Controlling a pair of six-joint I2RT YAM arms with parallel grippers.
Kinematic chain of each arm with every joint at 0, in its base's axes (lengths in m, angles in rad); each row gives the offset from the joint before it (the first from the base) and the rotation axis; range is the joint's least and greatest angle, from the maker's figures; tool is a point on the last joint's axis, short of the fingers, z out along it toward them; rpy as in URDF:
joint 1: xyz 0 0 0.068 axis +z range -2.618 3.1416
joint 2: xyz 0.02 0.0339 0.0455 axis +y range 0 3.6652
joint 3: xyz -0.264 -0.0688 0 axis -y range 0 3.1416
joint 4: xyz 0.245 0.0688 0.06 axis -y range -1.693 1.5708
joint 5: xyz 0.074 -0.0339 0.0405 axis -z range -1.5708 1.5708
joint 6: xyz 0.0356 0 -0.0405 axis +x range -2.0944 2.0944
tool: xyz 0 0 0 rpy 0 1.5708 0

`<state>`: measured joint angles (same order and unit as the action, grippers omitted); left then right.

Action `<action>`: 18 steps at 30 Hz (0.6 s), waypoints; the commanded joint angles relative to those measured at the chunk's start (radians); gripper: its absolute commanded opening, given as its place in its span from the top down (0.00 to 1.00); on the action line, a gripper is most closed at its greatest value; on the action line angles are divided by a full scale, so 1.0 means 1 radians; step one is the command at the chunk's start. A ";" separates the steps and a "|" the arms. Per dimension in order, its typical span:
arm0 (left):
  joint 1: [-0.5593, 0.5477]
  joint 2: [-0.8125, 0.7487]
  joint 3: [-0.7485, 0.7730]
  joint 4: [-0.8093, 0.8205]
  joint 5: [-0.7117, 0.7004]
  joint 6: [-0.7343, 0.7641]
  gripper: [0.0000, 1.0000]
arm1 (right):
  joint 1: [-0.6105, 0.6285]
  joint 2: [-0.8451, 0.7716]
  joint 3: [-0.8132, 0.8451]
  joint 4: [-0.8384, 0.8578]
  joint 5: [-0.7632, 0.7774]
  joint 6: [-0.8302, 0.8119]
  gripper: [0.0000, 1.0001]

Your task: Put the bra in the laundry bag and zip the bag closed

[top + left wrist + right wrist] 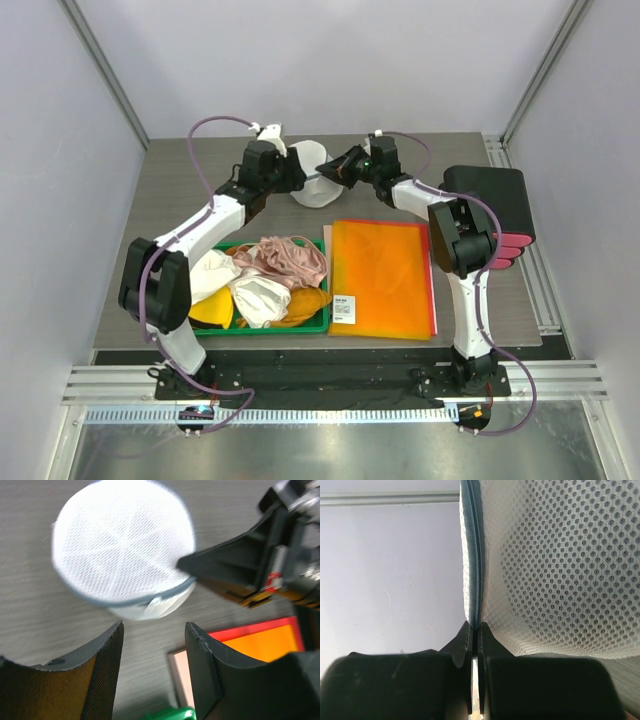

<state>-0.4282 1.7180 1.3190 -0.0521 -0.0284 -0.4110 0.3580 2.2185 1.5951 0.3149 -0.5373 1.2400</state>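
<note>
The white mesh laundry bag [312, 178] sits at the back middle of the table, its round face [122, 545] turned up toward the left wrist camera. My right gripper [476, 628] is shut on the bag's grey zipper rim [473, 555], reaching in from the right [333, 174]. My left gripper [154, 628] stands open just short of the bag, nothing between its fingers [107, 650], on the bag's left side [288, 172]. The bra shows in no view; only a dim darker patch [545, 575] shows through the mesh.
A green tray [322, 322] at front left holds pink, white and yellow garments. An orange folder [385, 275] lies to its right, below the bag. A black box [495, 200] with pink parts stands at the right edge.
</note>
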 commanded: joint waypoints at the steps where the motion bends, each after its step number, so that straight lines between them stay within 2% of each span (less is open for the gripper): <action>1: -0.017 0.025 0.055 0.060 0.053 -0.014 0.47 | 0.007 -0.092 -0.017 0.116 -0.032 0.076 0.98; 7: -0.026 0.025 0.045 0.060 0.055 -0.011 0.53 | 0.007 -0.094 -0.037 0.153 -0.033 0.113 0.99; 13: -0.030 0.015 0.011 0.055 -0.007 0.052 0.43 | 0.009 -0.089 -0.035 0.170 -0.044 0.130 0.99; 18: -0.030 0.081 0.077 -0.028 -0.021 0.097 0.40 | 0.019 -0.082 -0.032 0.182 -0.041 0.141 0.99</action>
<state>-0.4561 1.7580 1.3384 -0.0429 -0.0162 -0.3710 0.3618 2.2166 1.5578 0.4194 -0.5529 1.3502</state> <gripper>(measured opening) 0.600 0.048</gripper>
